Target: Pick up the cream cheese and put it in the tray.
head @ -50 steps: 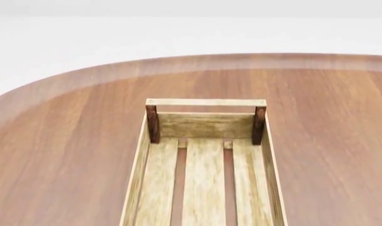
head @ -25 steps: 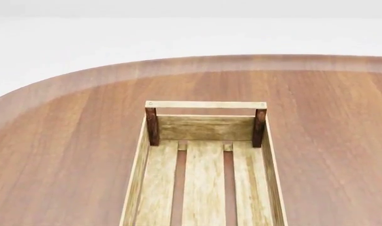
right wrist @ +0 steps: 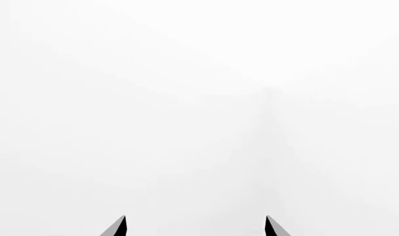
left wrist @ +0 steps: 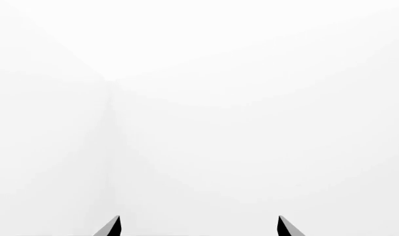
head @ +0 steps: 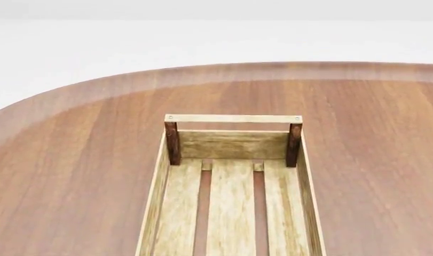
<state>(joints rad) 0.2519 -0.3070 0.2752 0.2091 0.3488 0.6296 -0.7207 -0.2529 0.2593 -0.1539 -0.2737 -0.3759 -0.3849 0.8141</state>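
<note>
Both grippers, left [left wrist: 198,227] and right [right wrist: 195,226], gape empty; cream cheese unseen, so scan beyond the slatted wooden tray [head: 232,118] on the brown bench [head: 73,176].

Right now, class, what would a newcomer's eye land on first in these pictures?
The slatted wooden tray in the middle of the head view, empty as far as shown, on the brown table. Each wrist view shows only white, with the left gripper and right gripper open, holding nothing.
</note>
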